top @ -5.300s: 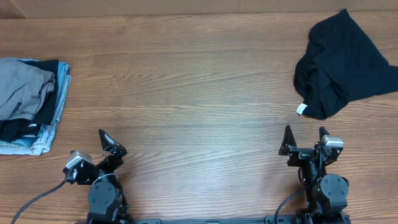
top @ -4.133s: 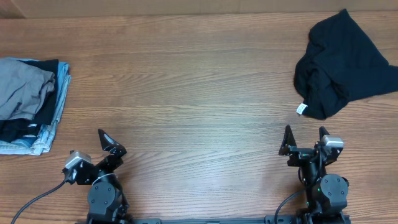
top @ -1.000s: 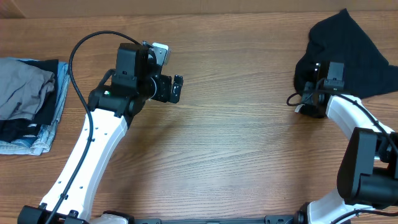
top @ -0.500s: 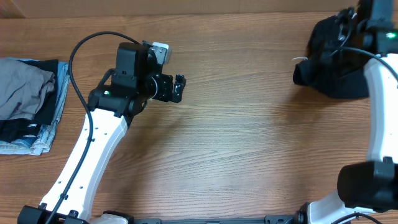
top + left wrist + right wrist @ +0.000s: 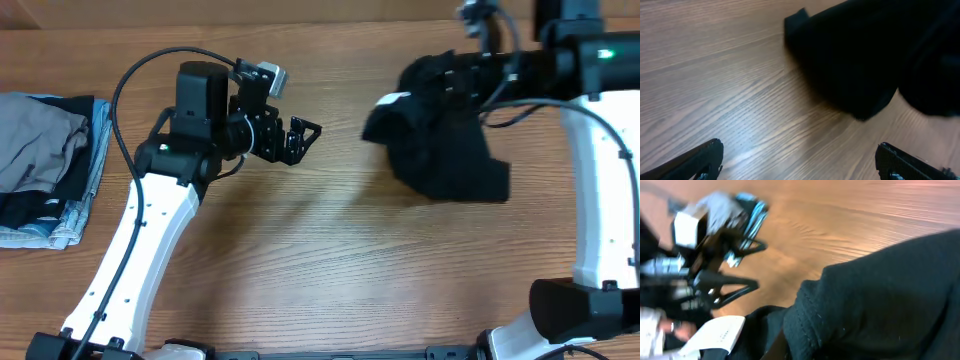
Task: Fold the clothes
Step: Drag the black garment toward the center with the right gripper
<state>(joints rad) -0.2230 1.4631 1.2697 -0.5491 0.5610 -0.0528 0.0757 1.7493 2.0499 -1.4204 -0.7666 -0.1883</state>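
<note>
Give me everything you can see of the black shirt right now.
The shirt is plain black, matte, soft fabric, bunched and wrinkled, with a stitched hem and a small white tag at its left end. It hangs from the shut right gripper over the table. I cannot tell whether its lower edge touches the wood.

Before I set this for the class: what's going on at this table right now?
The right gripper is shut on the black garment, holding it bunched up over the wooden table, its white tag showing at one edge. The left gripper hangs open and empty just to the side of it, touching nothing. A folded stack of clothes sits at the table's left edge. No fold has been made yet.
</note>
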